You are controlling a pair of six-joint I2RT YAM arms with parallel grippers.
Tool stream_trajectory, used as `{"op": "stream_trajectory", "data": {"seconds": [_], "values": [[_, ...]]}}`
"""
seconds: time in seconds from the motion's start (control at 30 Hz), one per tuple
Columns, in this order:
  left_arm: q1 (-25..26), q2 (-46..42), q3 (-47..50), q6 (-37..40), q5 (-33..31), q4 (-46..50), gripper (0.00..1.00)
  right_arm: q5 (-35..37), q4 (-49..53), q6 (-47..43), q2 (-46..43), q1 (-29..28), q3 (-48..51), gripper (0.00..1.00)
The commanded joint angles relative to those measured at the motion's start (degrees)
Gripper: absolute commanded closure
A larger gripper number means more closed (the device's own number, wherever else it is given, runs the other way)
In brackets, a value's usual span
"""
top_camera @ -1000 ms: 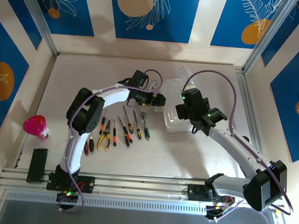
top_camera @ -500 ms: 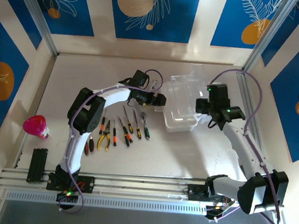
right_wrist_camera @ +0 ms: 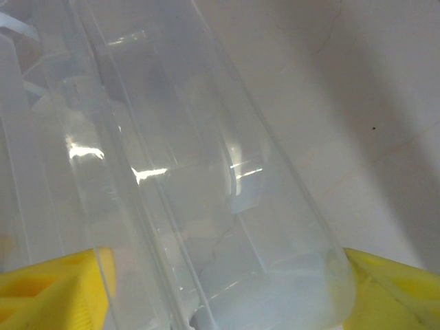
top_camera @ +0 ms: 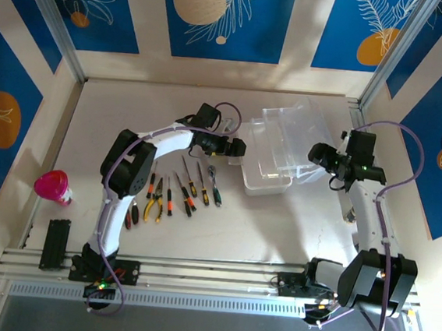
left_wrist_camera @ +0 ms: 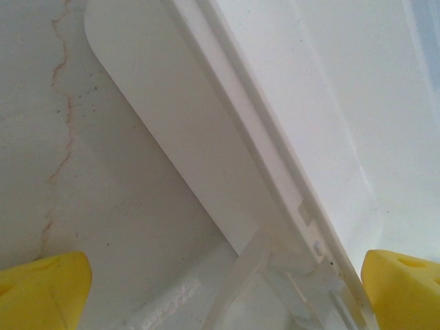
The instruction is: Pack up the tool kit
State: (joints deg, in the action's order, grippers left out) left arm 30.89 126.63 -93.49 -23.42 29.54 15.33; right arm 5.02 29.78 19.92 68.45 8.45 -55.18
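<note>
As far as the pictures show, nothing is packed yet. Nearest the arm bases, on the table [top_camera: 277, 233], the tools lie in a loose row on the near side of the left claw [top_camera: 237, 148]. The red-handled and black-handled tools are farthest from it, with the yellow-handled pliers [top_camera: 153, 206] beside them. Then come the thin screwdrivers [top_camera: 190, 182], and the small ratchet [top_camera: 216, 182] lies closest to the claw. Neither claw touches any of them. The left claw hovers with its fingers [left_wrist_camera: 41, 289] spread wide, gripping nothing. The box [top_camera: 264, 187] sits just to that claw's right, between the two claws, and its tray looks empty. In the left wrist view its pale rim runs across the gap just ahead of the fingertips. The lid [top_camera: 296, 130] stands swung up beyond the tray, tilted toward the right claw [top_camera: 321, 155]. That claw's fingers [right_wrist_camera: 48, 289] stand far apart with the lid's clear edge between them, and whether they press on it cannot be told. Opening looks done or nearly so. What is left, by this reading, is moving every tool into the tray and then closing the lid.
</note>
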Motion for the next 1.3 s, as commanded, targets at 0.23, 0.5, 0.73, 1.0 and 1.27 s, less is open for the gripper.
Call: {"op": "stream_trajectory", "data": {"seconds": [0.23, 0.5, 0.73, 1.0, 1.27], "values": [[0.2, 1.5, -1.1, 2.0, -1.4, 4.0, 0.0, 1.0, 1.7, 4.2, -0.5, 2.9, -0.4, 0.16], [0.2, 1.2, -1.5, 2.5, -2.2, 4.9, 0.0, 5.7, 4.6, 3.8, -1.8, 2.9, -2.4, 0.16], [-0.4, -0.5, -3.1, 3.5, -4.5, 8.2, 0.0, 6.2, 7.0, 0.8, -4.3, 1.0, -5.1, 0.1], [-2.0, -14.3, 1.0, 5.4, -19.8, 18.7, 0.0, 4.1, 10.0, -6.0, -1.3, -13.8, -10.8, 0.01], [-7.7, -35.7, 19.9, 3.9, -31.5, 24.0, 0.0, 4.0, 8.4, -6.6, 6.3, -25.1, -13.0, 0.01]]}}
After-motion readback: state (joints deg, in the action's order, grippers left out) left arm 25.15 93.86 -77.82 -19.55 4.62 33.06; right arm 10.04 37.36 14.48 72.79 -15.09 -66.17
